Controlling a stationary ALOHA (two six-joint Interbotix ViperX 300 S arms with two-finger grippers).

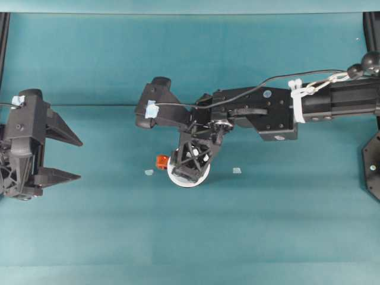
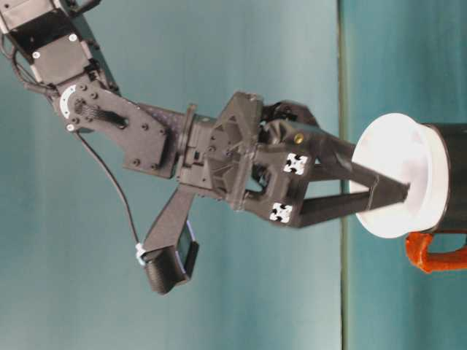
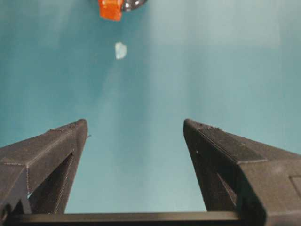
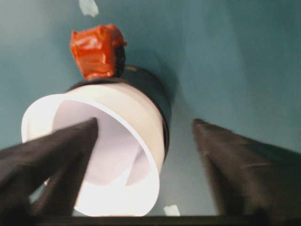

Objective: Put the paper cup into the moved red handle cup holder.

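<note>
The white paper cup (image 1: 185,180) sits upright inside the glossy black red handle cup holder (image 2: 454,171) near the table's middle. Its wide rim (image 4: 141,122) stands above the holder's black wall (image 4: 155,92). The red-orange handle (image 1: 162,161) sticks out to the left. My right gripper (image 4: 145,121) is open and straddles the cup's wall, one finger (image 4: 70,141) inside the cup and the other (image 4: 225,150) outside, apart from it. My left gripper (image 1: 79,159) rests open at the table's left with nothing between its fingers (image 3: 56,141), and the handle (image 3: 110,8) shows far ahead of it.
Two small pale tape scraps lie on the teal table, one (image 1: 148,173) left of the cup and one (image 1: 237,170) to its right. The right arm (image 1: 267,110) stretches across from the right edge. Open table lies between the left gripper and the holder.
</note>
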